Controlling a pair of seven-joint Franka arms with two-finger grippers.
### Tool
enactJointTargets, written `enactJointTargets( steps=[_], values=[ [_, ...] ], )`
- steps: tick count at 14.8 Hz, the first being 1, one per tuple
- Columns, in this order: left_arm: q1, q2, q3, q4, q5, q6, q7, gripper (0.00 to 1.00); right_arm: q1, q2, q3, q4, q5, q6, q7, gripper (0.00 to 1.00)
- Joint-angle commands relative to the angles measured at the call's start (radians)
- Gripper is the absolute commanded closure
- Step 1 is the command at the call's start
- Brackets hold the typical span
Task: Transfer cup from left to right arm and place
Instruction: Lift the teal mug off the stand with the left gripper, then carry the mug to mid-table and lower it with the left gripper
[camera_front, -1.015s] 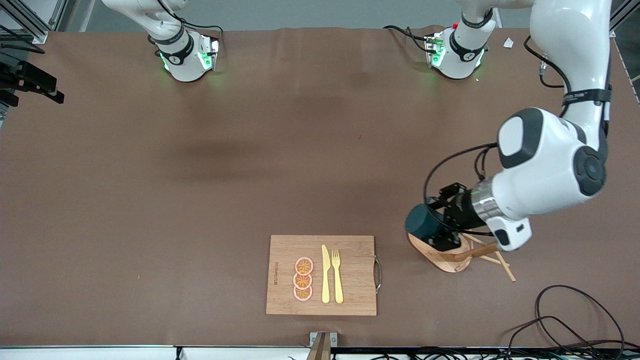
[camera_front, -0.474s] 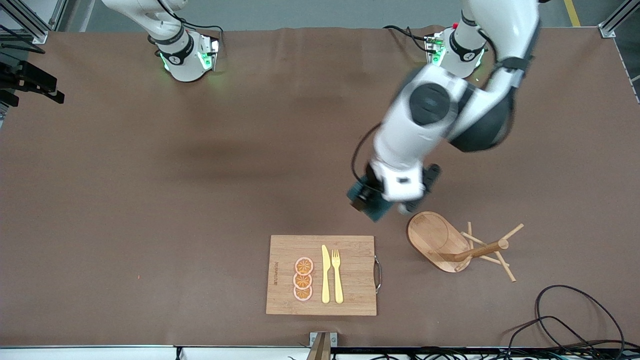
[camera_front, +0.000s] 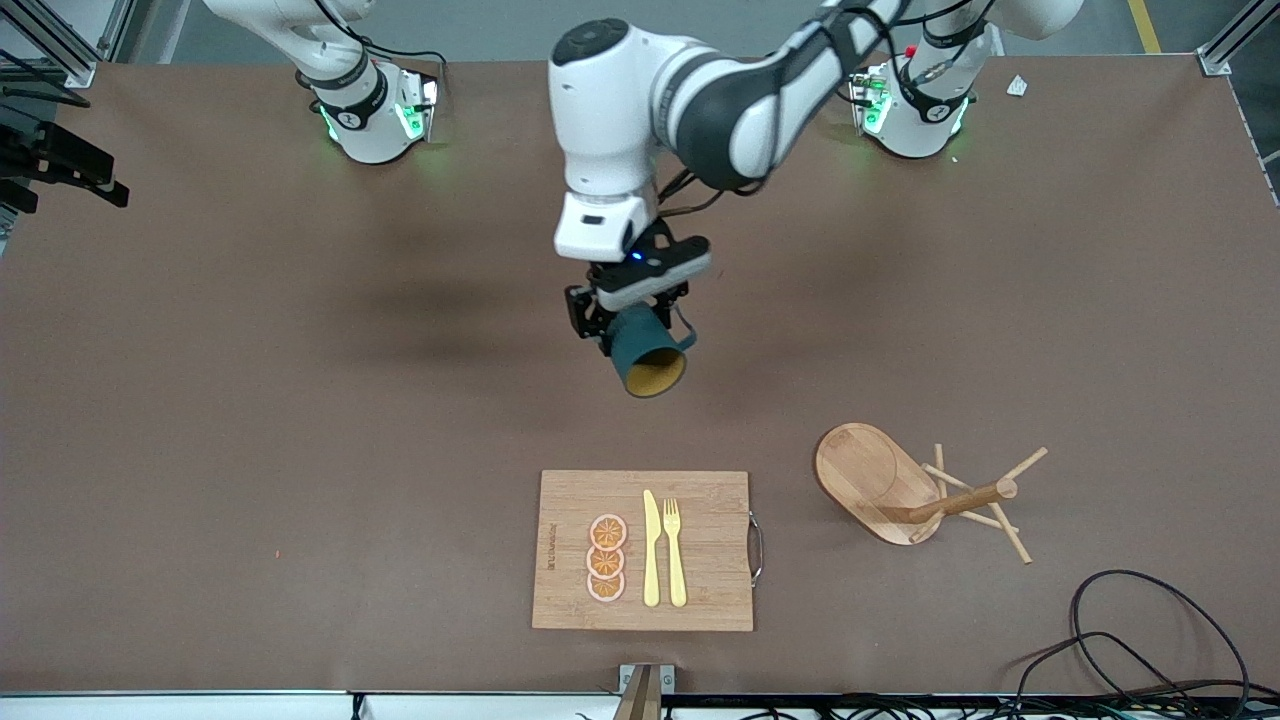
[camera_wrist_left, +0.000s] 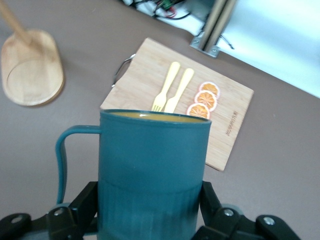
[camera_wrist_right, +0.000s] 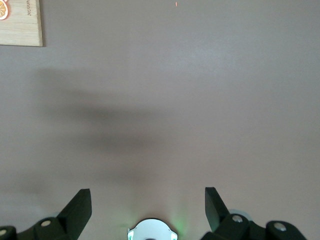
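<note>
A: Brown table (camera_front: 300, 400), both arm bases along its upper edge in the front view. What has the left gripper (camera_front: 628, 318) got?

B: The cup (camera_front: 645, 355), dark teal, tan-yellow inside. Fingers closed on its ribbed base from both sides; one pad (camera_wrist_left: 82, 202) shows against the wall in the left wrist view. Cup tipped over, mouth toward the front camera, handle (camera_front: 684, 335) on the side toward the left arm's end.

A: Where is the gripper?

B: In the air over bare table mid-way along. Nothing under it but its own shadow.

A: Other things, from that gripper?

B: Wooden cutting board (camera_front: 700, 590), nearer the front camera than the spot below the gripper. On it three orange slices (camera_front: 606, 558), a yellow knife (camera_front: 651, 548), a yellow fork (camera_front: 675, 550). Wooden mug stand (camera_front: 905, 490), upright on its base, beside the board toward the left arm's end.

A: Right gripper (camera_wrist_right: 148, 200)?

B: Waiting, high over bare table. Fingers wide apart, nothing between them.
</note>
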Motion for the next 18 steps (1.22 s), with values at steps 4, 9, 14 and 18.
enactJointTargets(
  steps=[4, 9, 14, 18],
  values=[
    [-0.172, 0.159, 0.012, -0.004, 0.421, 0.036, -0.176, 0.66, 0.002, -0.011, -0.001, -0.006, 0.009, -0.003, 0.008, 0.00],
    [-0.254, 0.337, 0.013, -0.009, 0.772, 0.032, -0.432, 0.71, 0.002, -0.012, -0.001, -0.006, 0.009, -0.003, 0.008, 0.00],
    [-0.297, 0.456, 0.016, -0.009, 0.987, -0.008, -0.674, 0.71, 0.000, -0.006, -0.003, 0.005, 0.005, -0.003, 0.008, 0.00],
    [-0.332, 0.493, 0.017, -0.009, 1.026, -0.057, -0.802, 0.70, -0.001, -0.001, -0.003, 0.006, -0.005, -0.003, 0.008, 0.00]
  ],
)
